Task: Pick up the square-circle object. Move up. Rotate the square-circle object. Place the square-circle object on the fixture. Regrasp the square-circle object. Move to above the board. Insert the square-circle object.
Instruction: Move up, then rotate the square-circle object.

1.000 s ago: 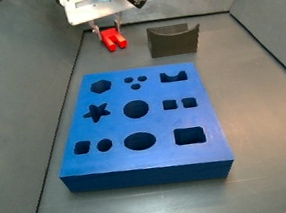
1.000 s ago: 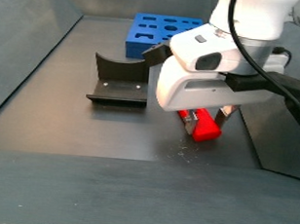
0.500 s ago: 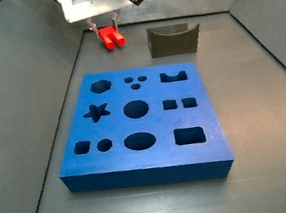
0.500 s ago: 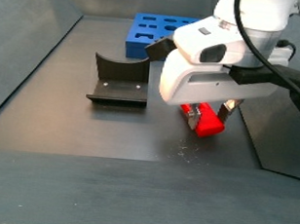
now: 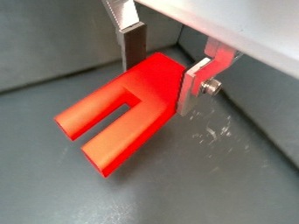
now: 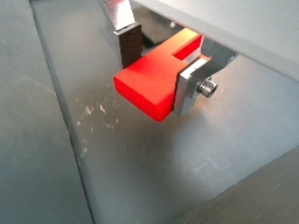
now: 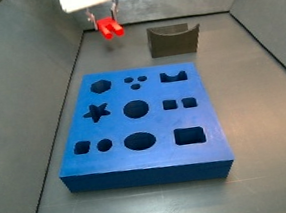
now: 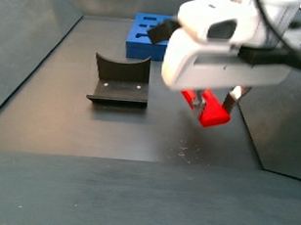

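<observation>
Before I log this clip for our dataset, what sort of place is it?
Likely a lab test cell: grey walled enclosure, blue board with shaped holes, dark fixture, and the gripper holding a red square-circle object above the floor.

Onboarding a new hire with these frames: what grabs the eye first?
The bright red square-circle object, clamped between the silver fingers of the hand and lifted off the grey floor, its forked end sticking out. Next, the big blue board with its shaped holes lying mid-floor, and the dark fixture standing beyond it, with the hand up near the far wall.
</observation>
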Available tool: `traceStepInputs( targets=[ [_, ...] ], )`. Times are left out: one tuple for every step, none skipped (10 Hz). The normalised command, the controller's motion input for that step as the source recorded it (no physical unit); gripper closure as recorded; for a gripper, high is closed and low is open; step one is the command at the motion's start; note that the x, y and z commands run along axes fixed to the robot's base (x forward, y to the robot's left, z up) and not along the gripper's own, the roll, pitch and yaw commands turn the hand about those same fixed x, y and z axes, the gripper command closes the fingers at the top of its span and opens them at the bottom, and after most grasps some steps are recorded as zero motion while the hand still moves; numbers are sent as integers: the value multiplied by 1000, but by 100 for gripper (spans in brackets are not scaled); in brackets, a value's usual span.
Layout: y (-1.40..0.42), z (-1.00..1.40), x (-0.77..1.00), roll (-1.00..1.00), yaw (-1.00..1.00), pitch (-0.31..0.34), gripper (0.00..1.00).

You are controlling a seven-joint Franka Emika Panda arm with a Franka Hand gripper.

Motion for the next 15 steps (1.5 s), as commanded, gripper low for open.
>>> traceStepInputs(
  targets=[
    [-20,327,-8,0,17,43,100],
    [-16,167,-14,7,15,44,100],
    [-880,833,413,0,0,0,100],
    [-844,810,397,3,8,6,100],
    [-573,645,211,19,19,69,100],
    [-344,509,122,42,25,81,100],
    [-202,410,83,56,27,82,100],
    [-88,193,48,61,25,88,100],
    [0,0,0,0,-1000,0,100],
    [36,-49,-3,-1,-1000,0,100],
    [42,-37,0,-1,-1000,-1,100],
    [32,-30,5,-1,-1000,-1,100],
    [29,-26,9,-1,-1000,-1,100],
    [27,-24,10,-1,-1000,-2,100],
    [26,-24,11,-1,-1000,-2,100]
  ],
)
